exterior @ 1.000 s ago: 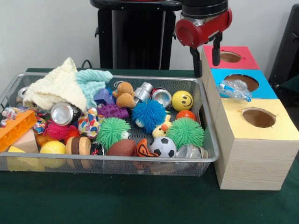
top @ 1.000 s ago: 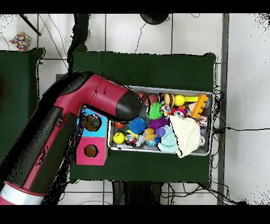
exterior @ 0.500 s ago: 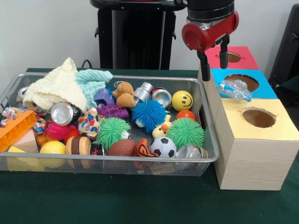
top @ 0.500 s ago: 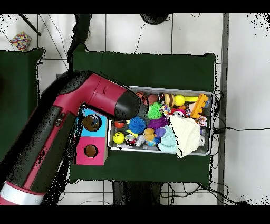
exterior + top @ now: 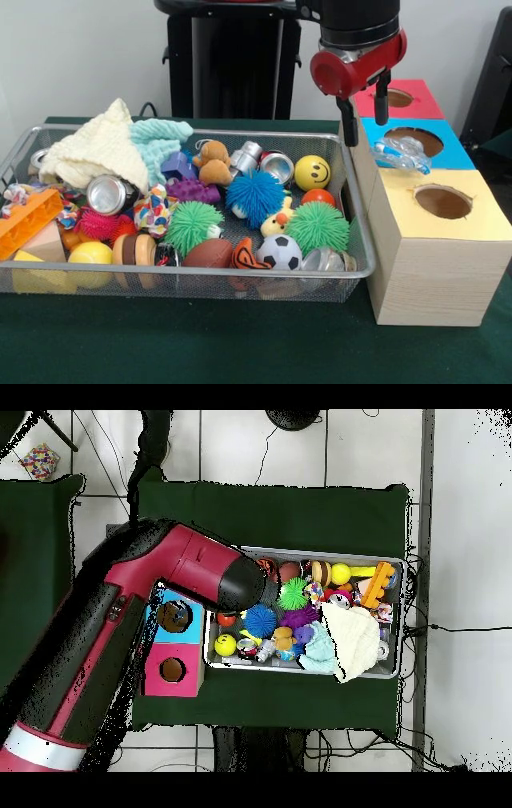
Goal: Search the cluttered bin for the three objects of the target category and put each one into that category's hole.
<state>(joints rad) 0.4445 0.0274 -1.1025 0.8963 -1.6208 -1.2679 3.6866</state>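
My gripper hangs open and empty above the seam between the wire bin and the boxes, just left of the blue box. A crushed clear plastic bottle lies on the blue box beside its hole, below and right of my fingers. The red box stands behind it and the yellow box in front, each with a round hole. Silver cans lie in the bin. In the overhead view the red arm hides the gripper.
The bin is packed with spiky balls, a smiley ball, a soccer ball, a teddy, cloths and an orange brick. Another clear plastic piece lies in the bin's near right corner. Green cloth covers the table.
The gripper has shifted a little to the right and slightly down, staying open. The bottle on the blue box and the bin's contents have not moved.
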